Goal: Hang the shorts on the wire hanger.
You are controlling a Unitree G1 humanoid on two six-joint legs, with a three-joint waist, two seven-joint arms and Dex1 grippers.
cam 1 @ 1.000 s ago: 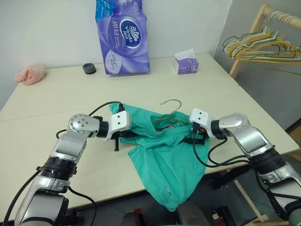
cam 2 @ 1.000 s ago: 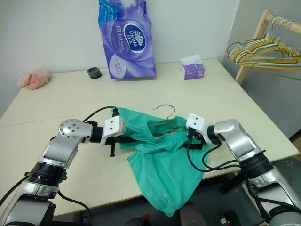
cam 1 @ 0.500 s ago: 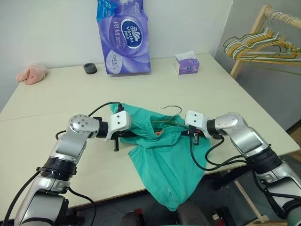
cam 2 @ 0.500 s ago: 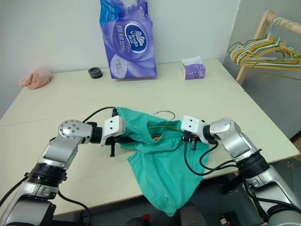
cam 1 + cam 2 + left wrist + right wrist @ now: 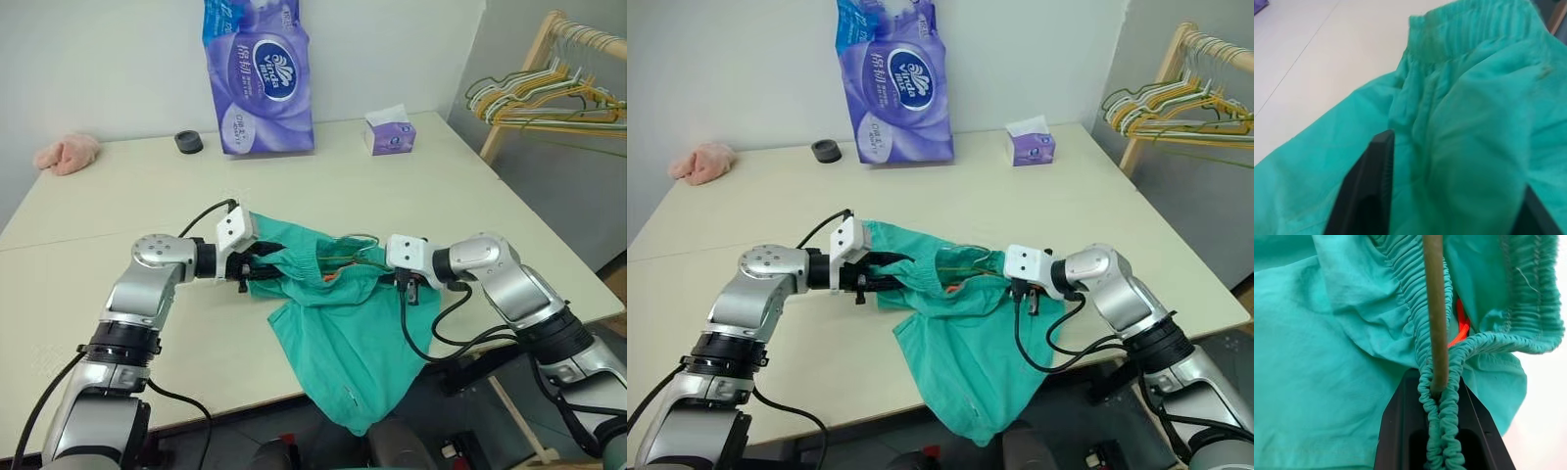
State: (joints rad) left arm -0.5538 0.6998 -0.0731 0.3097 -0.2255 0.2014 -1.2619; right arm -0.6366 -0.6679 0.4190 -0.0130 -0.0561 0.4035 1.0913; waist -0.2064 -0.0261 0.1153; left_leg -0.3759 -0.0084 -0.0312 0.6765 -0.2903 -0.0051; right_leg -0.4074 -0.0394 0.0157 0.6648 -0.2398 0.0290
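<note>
Setting: cream table (image 5: 118,206) against a pale wall, with a wooden garment rack (image 5: 534,69) standing off its far right corner.
Shorts: teal-green shorts (image 5: 343,323) lie crumpled at the table's near edge, the gathered waistband uppermost between the two arms, one leg hanging over the edge toward the floor.
Wire hanger: olive-green wire hanger (image 5: 1434,308) lies on the shorts at the waistband; its hook (image 5: 358,238) curls just above the cloth, and how much of the triangle sits inside the shorts cannot be made out.
Left gripper: left gripper (image 5: 257,276) at the left end of the waistband, fingers (image 5: 1369,196) spread apart with cloth lying between them; it seems to touch the cloth without clamping it.
Right gripper: right gripper (image 5: 1440,431) at the right end of the waistband, fingers pressed together, pinching the bunched elastic together with the hanger wire.
Far side of table: purple tissue multipack (image 5: 257,73), small purple tissue box (image 5: 390,132), black round object (image 5: 187,142), pink cloth lump (image 5: 67,154).
Rack: bunch of yellow, green and white hangers (image 5: 529,98).
</note>
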